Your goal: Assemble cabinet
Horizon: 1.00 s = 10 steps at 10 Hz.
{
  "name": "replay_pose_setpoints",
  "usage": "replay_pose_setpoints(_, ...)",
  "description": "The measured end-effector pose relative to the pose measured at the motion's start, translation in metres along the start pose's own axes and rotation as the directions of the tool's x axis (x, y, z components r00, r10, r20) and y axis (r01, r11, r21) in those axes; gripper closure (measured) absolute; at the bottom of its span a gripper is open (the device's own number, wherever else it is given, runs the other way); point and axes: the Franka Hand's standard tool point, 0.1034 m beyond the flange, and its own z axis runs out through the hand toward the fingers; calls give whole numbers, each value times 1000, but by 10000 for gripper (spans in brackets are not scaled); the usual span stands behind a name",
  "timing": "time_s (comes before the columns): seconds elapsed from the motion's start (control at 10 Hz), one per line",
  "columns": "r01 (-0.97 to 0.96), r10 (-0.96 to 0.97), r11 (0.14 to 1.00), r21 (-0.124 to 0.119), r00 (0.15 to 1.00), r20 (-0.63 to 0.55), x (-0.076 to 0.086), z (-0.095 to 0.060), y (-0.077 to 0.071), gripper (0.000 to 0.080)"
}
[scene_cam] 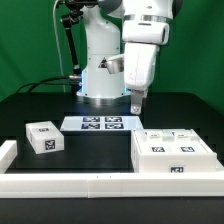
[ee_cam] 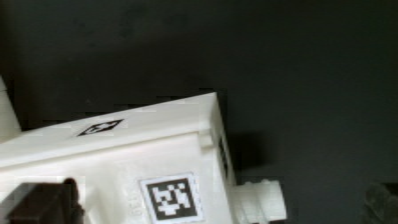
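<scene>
The large white cabinet frame (scene_cam: 175, 152) lies at the exterior view's right, with several black-and-white tags on its top. A small white tagged block (scene_cam: 43, 138) sits apart from it at the exterior view's left. My gripper (scene_cam: 137, 102) hangs in the air above the table, just beyond the frame's far left corner, touching nothing. In the wrist view the frame (ee_cam: 125, 160) fills the lower part, with two tags and a small white stub (ee_cam: 260, 196) on its side. My gripper (ee_cam: 214, 212) is open and empty, its dark fingers (ee_cam: 43, 204) spread wide at the picture's corners.
The marker board (scene_cam: 100, 123) lies flat in front of the robot base. A long white border rail (scene_cam: 90, 184) runs along the table's front edge and turns up the exterior view's left side. The table top is black.
</scene>
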Motion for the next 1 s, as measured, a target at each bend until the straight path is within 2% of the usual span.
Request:
replay_pose_setpoints(0.2,-12,12,1000,0,1000,0,0,0,0,2)
replay_pose_setpoints(0.4,-134,133,991,-25,990,-39,-2,2,-2,2)
replay_pose_setpoints(0.7,-442,442,897,6,896,-53,1,5,-11,2)
replay_pose_setpoints(1.0,-592,594,805,41,803,-58,5,6,-13,2)
